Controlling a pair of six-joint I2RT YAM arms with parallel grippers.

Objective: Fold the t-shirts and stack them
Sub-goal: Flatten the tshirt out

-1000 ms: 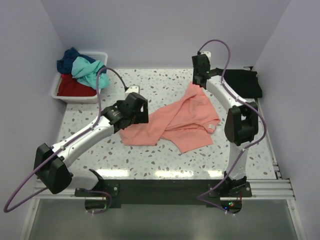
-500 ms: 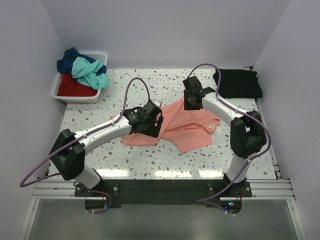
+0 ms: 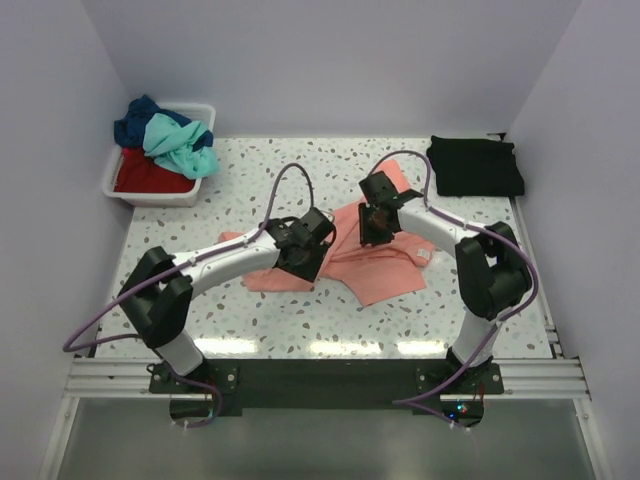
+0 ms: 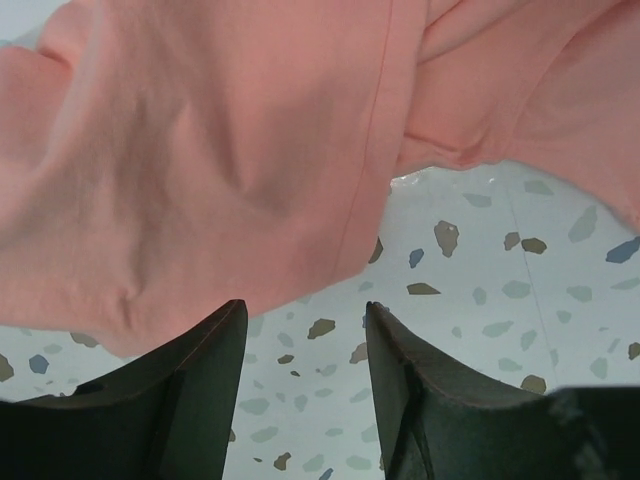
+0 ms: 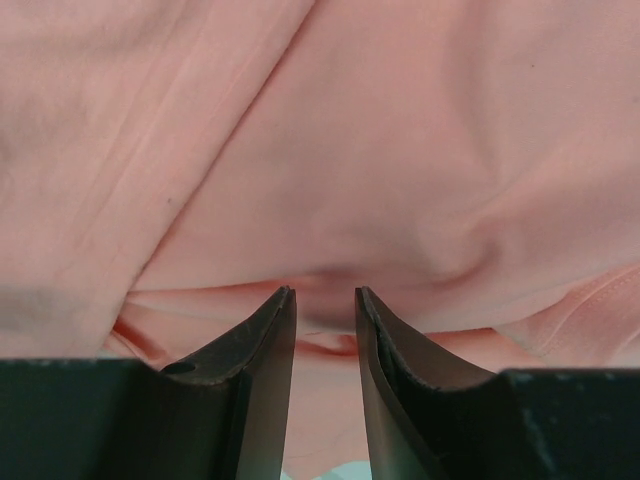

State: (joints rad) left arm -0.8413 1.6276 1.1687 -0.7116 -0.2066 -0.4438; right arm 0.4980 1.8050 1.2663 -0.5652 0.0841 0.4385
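Observation:
The salmon-pink t-shirt (image 3: 385, 262) lies crumpled in the middle of the table. My left gripper (image 3: 312, 262) hovers at its near-left edge. In the left wrist view this gripper (image 4: 303, 310) is open, with bare table between the fingers and the pink hem (image 4: 300, 180) just ahead. My right gripper (image 3: 373, 230) is low over the shirt's middle. In its wrist view the right gripper (image 5: 325, 292) stands a narrow gap apart, with a pink fold (image 5: 330, 150) at its tips. A black t-shirt (image 3: 477, 166) lies folded at the back right. Teal (image 3: 180, 143), navy (image 3: 135, 120) and red (image 3: 148, 176) t-shirts fill the bin.
The white plastic bin (image 3: 115, 182) sits at the back left corner. Walls close in on the left, back and right. A metal rail (image 3: 330, 378) with both arm bases runs along the near edge. The speckled table (image 3: 250, 320) shows in front of the shirt.
Both arms have swung in over the pink shirt. The left moved right to its near edge and its jaws narrowed. The right came from the back down onto the shirt's middle.

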